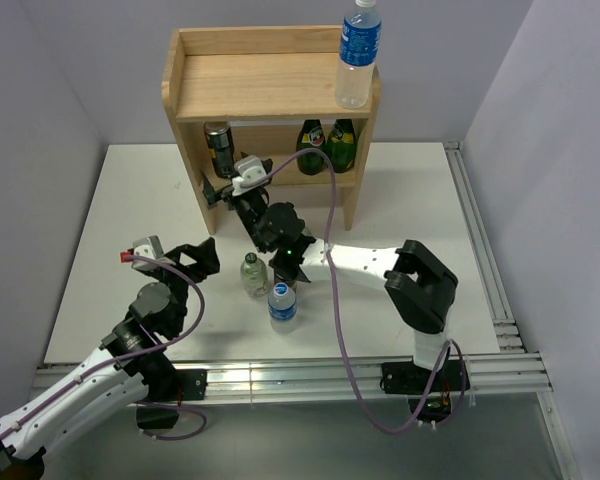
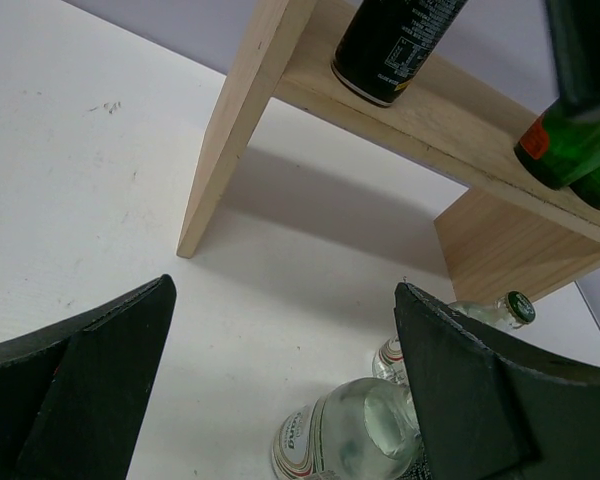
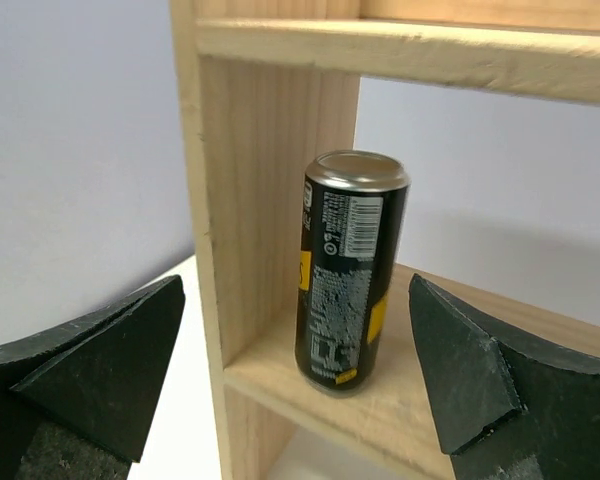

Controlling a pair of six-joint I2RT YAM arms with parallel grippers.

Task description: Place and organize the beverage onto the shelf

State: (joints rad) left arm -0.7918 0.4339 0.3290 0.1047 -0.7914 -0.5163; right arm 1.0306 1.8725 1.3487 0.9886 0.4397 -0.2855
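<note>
Overhead view:
- The cap of the water bottle (image 1: 358,55) is clipped by the top edge.
- The upper tier of the shelf (image 1: 270,85) hides the necks of the 2 green bottles (image 1: 326,148).
- The left arm (image 1: 70,395) runs off the bottom-left corner.
- The right arm (image 1: 360,262) covers a patch of table (image 1: 130,200) behind the standing bottles.

Left wrist view:
- The top edge cuts the can (image 2: 395,45); you see only its lower end.
- The clear bottles (image 2: 345,430) are cut by the bottom edge and partly hidden behind a finger (image 2: 480,400) of the left gripper (image 2: 285,295). You cannot count them reliably.

Right wrist view:
- The can's print is too small to read.
- The shelf is cropped above and below.
</note>
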